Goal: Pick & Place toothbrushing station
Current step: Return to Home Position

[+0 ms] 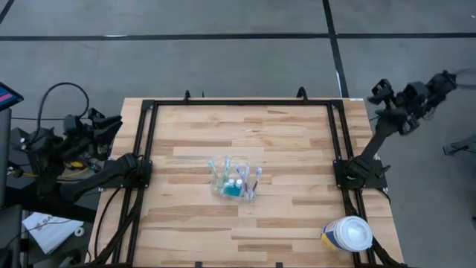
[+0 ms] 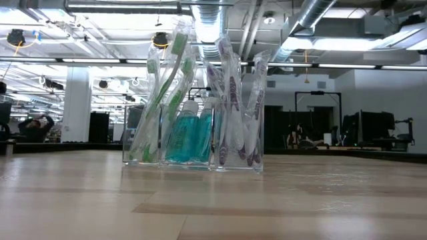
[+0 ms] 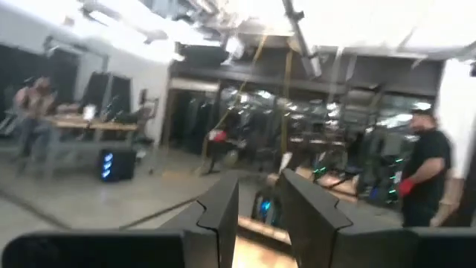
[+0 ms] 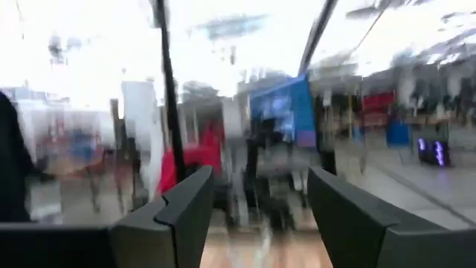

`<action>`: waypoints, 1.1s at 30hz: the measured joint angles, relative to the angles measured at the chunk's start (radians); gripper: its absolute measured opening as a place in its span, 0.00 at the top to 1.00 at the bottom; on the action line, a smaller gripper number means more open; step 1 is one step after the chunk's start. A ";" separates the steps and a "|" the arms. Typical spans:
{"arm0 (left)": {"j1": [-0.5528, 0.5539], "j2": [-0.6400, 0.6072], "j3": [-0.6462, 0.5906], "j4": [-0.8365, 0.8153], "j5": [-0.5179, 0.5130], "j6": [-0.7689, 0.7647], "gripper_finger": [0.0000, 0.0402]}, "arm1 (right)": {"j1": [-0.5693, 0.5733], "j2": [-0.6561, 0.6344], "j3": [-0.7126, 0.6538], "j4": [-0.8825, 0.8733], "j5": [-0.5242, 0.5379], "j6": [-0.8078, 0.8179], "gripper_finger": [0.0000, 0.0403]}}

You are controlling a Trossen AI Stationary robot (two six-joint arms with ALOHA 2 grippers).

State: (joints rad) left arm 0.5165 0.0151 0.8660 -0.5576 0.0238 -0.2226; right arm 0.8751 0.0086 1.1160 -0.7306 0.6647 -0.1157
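Note:
The toothbrushing station (image 1: 236,181) is a small clear plastic holder standing on its base near the middle of the wooden table. In the low view (image 2: 193,127) it holds wrapped toothbrushes standing upright and small bottles of blue-green liquid. My left gripper (image 3: 260,201) is beyond the table's left edge (image 1: 111,123), mostly closed and empty, looking into the room. My right gripper (image 4: 260,186) is raised beyond the table's far right corner (image 1: 446,78), open and empty. Both are far from the station.
A larger round tub with a white lid (image 1: 348,234) stands at the table's near right corner. Black frame rails (image 1: 149,149) run along the table's left, right and far sides. People show in the room behind (image 3: 424,171).

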 joint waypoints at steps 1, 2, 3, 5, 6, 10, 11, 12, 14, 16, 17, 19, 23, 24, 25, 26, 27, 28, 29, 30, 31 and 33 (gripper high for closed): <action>0.000 -0.007 -0.018 -0.008 -0.018 -0.002 0.77 | -0.009 0.005 0.018 -0.078 0.014 0.015 0.48; 0.000 -0.011 -0.036 -0.028 -0.036 -0.010 0.77 | -0.040 0.008 0.033 -0.127 0.016 0.034 0.48; 0.000 -0.011 -0.052 -0.024 -0.058 -0.015 0.77 | -0.075 0.013 0.049 -0.117 0.007 0.054 0.49; 0.000 -0.011 -0.062 -0.030 -0.083 -0.018 0.77 | -0.139 0.000 0.048 -0.137 -0.051 0.098 0.49; 0.000 -0.010 -0.069 -0.009 -0.096 -0.019 0.77 | -0.165 -0.002 0.044 -0.168 -0.053 0.121 0.48; 0.000 -0.013 -0.136 0.011 -0.087 -0.069 0.77 | -0.317 -0.001 0.067 -0.189 -0.129 0.161 0.48; 0.000 -0.013 -0.160 0.051 -0.058 -0.084 0.77 | -0.371 -0.002 0.071 -0.182 -0.164 0.163 0.48; 0.000 -0.013 -0.192 0.089 -0.028 -0.102 0.77 | -0.425 -0.002 0.076 -0.189 -0.186 0.163 0.48; 0.000 -0.013 -0.277 0.143 0.020 -0.142 0.77 | -0.534 0.000 0.089 -0.236 -0.221 0.164 0.48; 0.000 -0.014 -0.365 0.277 0.038 -0.156 0.77 | -0.643 0.000 0.108 -0.245 -0.272 0.168 0.48; 0.000 -0.014 -0.408 0.370 0.041 -0.159 0.77 | -0.692 0.000 0.110 -0.243 -0.291 0.169 0.48; 0.000 -0.015 -0.500 0.516 0.042 -0.160 0.77 | -0.788 -0.002 0.101 -0.241 -0.348 0.170 0.48; 0.000 -0.015 -0.658 0.707 0.044 -0.205 0.77 | -0.941 0.000 0.016 -0.158 -0.459 0.192 0.48; 0.000 -0.015 -0.693 0.744 0.045 -0.224 0.77 | -0.968 -0.001 -0.019 -0.146 -0.488 0.202 0.48; 0.000 -0.015 -0.728 0.779 0.052 -0.235 0.77 | -0.994 -0.001 -0.056 -0.136 -0.507 0.212 0.48; 0.000 -0.015 -0.762 0.819 0.056 -0.250 0.77 | -1.019 -0.001 -0.101 -0.114 -0.518 0.225 0.48; 0.000 -0.015 -0.792 0.857 0.059 -0.256 0.77 | -1.045 -0.002 -0.149 -0.077 -0.524 0.236 0.48; 0.000 -0.015 -0.816 0.892 0.060 -0.257 0.77 | -1.067 -0.002 -0.199 -0.041 -0.531 0.250 0.48; 0.000 -0.015 -0.835 0.917 0.057 -0.257 0.77 | -1.083 -0.002 -0.252 -0.009 -0.539 0.262 0.48; 0.000 -0.015 -0.848 0.925 0.050 -0.258 0.77 | -1.097 -0.002 -0.314 0.032 -0.542 0.272 0.48; 0.000 -0.015 -0.860 0.917 0.042 -0.262 0.77 | -1.106 -0.002 -0.377 0.084 -0.542 0.284 0.48; 0.000 -0.007 -0.860 0.886 0.027 -0.259 0.77 | -1.119 -0.003 -0.491 0.192 -0.532 0.314 0.48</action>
State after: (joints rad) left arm 0.5163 0.0081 0.0063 0.3285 0.0511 -0.4817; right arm -0.2439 0.0059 0.6246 -0.5390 0.1325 0.1981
